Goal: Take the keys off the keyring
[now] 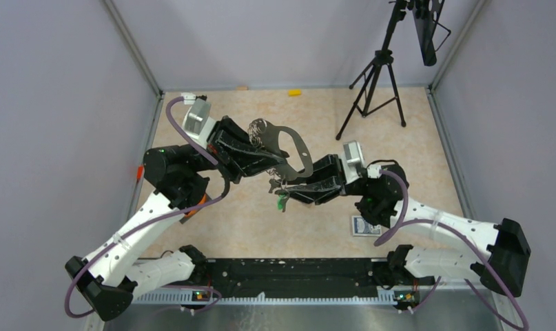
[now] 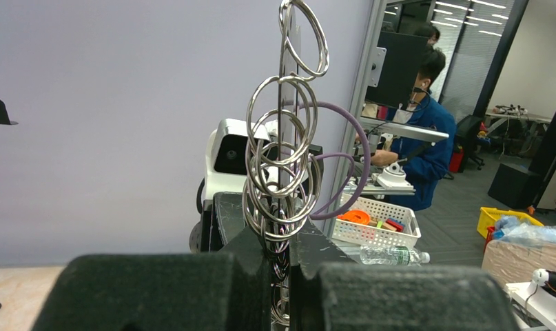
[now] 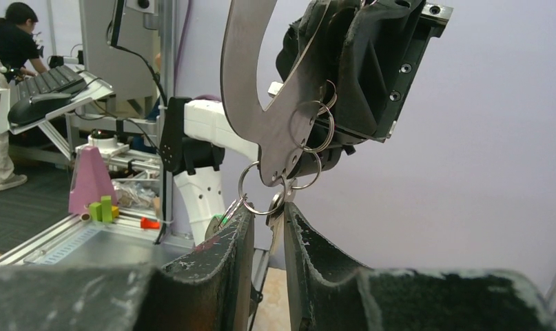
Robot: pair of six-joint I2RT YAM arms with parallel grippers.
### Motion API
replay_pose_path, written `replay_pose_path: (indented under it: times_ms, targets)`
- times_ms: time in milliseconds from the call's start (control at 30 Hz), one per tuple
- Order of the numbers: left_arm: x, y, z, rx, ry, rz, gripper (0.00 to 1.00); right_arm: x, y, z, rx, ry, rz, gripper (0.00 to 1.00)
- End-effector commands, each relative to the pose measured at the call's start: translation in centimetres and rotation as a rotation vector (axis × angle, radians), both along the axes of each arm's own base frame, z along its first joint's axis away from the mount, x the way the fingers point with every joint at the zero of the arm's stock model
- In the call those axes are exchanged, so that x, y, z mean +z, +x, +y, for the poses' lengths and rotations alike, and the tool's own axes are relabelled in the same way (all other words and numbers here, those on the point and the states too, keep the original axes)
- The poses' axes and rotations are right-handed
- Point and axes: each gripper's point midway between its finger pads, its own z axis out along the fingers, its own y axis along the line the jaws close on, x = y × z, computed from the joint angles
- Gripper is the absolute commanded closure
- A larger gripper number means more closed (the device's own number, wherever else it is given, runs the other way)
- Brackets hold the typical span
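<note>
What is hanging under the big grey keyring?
Small wire rings hang from the keyring's holes, and one green key dangles below. The right gripper crowds the lowest ring, so the other keys cannot be made out.

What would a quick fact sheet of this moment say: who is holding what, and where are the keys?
left gripper: shut on the keyring, holding it in the air
keyring: flat grey plate with small split rings along one edge
right gripper: fingers close around a small ring and key at the keyring's lower end; firm grip unclear
keys: hanging from the keyring, one green-headed
task status: keys not yet off
also there: black tripod at the far side
</note>
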Motion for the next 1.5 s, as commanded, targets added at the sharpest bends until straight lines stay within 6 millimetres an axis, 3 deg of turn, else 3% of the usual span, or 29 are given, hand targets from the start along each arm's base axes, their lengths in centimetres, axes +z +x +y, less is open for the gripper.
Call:
replay_pose_path:
  times_ms: [0,500,1467]
  targets:
    - [1.48,-0.76,0.75,0.012,-0.048,-0.059,1.00,1.30,-0.47,-0.68,0.021,0.052,-0.021,0.78]
    - [1.56,-0.86,0.86,0.014,-0.050,-0.060,1.00,0.51,-0.66,-1.29,0.002,0.028,-0.013,0.78]
    - [1.46,-0.87,0.92,0.013,-0.052,-0.047,1.00,1.13,-0.74,-0.88,0.056,0.082,0.021,0.78]
